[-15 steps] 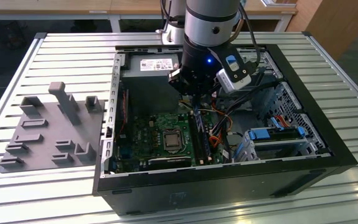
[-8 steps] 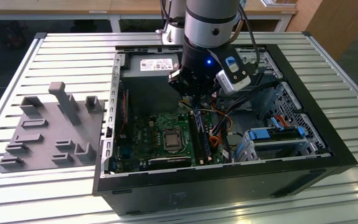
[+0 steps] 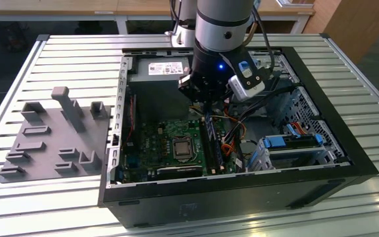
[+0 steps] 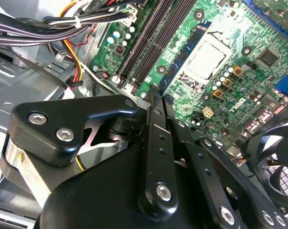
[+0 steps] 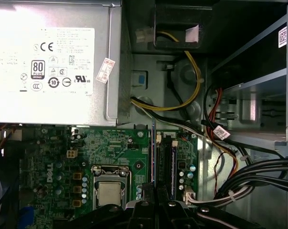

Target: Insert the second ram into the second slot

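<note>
My gripper (image 3: pixel 206 104) hangs inside the open computer case (image 3: pixel 321 143), over the motherboard's memory slots (image 3: pixel 211 143). It is shut on the second ram (image 5: pixel 153 152), a thin blue board seen edge-on that sticks out from between the fingertips in the first wrist view. In the second wrist view the gripper (image 4: pixel 157 93) has its fingers pressed together, and the ram's blue edge (image 4: pixel 175 67) runs alongside the long black slots (image 4: pixel 149 43). The stick stands just beside the slots (image 5: pixel 167 162). Whether its lower edge touches a slot is hidden by the gripper (image 5: pixel 156 190).
A power supply (image 5: pixel 48 57) sits beyond the board, with yellow and black cables (image 5: pixel 191 95) next to the slots. The CPU socket (image 3: pixel 181 147) lies beside the slots and a fan (image 4: pixel 272 152) is close to the gripper. Blue drive brackets (image 3: pixel 288 140) are in the case. A grey fixture (image 3: pixel 51 138) stands outside.
</note>
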